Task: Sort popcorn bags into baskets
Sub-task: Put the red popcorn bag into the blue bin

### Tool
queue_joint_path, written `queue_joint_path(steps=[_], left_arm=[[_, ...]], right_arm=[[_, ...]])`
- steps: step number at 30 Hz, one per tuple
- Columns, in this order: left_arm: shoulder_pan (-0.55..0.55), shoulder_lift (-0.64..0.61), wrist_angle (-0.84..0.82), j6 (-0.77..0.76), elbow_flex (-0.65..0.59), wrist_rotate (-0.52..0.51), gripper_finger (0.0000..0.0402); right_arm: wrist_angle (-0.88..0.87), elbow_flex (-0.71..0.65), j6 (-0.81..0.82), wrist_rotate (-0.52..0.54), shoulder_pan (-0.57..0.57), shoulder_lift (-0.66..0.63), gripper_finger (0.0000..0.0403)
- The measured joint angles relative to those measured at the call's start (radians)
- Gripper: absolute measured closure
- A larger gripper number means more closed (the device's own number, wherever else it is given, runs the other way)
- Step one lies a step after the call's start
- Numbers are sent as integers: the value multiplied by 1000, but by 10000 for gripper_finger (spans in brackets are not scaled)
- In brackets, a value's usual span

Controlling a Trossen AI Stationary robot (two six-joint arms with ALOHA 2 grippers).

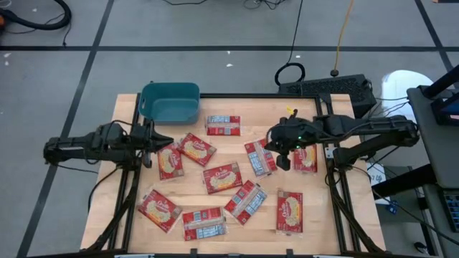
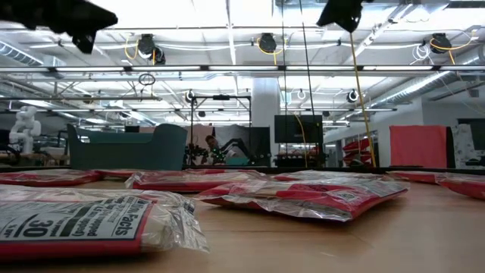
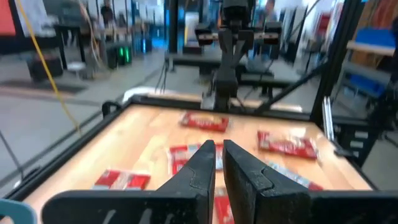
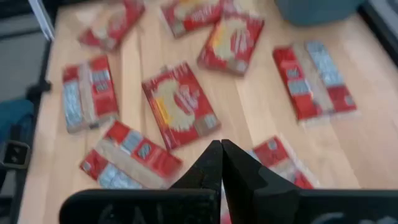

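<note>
Several red popcorn bags (image 1: pixel 222 178) lie flat and scattered on the wooden table, some with the yellow-cream face up, some with the pale print up. They also show in the right wrist view as bags (image 4: pixel 180 102) and in the low view as bags (image 2: pixel 303 193). The teal basket (image 1: pixel 170 102) stands at the far left corner with no bag showing inside. My left gripper (image 1: pixel 163 140) hovers shut near the basket, above a bag at the left. My right gripper (image 1: pixel 274 143) hovers shut over the bags right of centre, tipped down toward the table (image 4: pixel 221 155).
The table has a dark raised frame along its edges (image 1: pixel 251 95). The opposite arm's base and frame stand beyond the far side in the left wrist view (image 3: pixel 233 56). Bare wood lies between the bags near the table's middle (image 1: pixel 193 188). A keyboard (image 1: pixel 326 87) lies beyond the far edge.
</note>
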Motion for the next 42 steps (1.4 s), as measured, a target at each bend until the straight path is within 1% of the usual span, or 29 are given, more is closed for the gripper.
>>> queue_joint_path(steps=[2, 5, 7, 11, 16, 21, 25, 30, 36, 42], left_arm=[[0, 76, -54, 10, 74, 0, 364], [0, 186, -111, 49, 169, 0, 364], [-3, 254, -135, 74, 216, 1, 364], [-48, 385, -153, 101, 273, 10, 364], [-118, 523, -122, 169, 281, 10, 364], [-148, 637, -60, 189, 281, 10, 364], [-152, 713, 48, 192, 281, 10, 364], [-152, 800, 194, 196, 281, 5, 364], [-152, 879, 314, 222, 281, 3, 364], [-151, 927, 369, 223, 281, 2, 364]], right_arm=[[-28, 0, 25, 25, 7, 18, 403], [-80, 0, 72, 102, 34, 49, 402], [-112, 0, 105, 144, 61, 68, 399], [-139, -13, 163, 176, 127, 96, 387], [-142, -73, 252, 175, 212, 99, 367], [-157, -149, 349, 172, 294, 92, 344], [-178, -218, 394, 169, 360, 94, 323], [-184, -313, 399, 173, 428, 93, 293], [-219, -438, 500, 204, 446, 93, 254], [-209, -536, 532, 233, 446, 93, 221]])
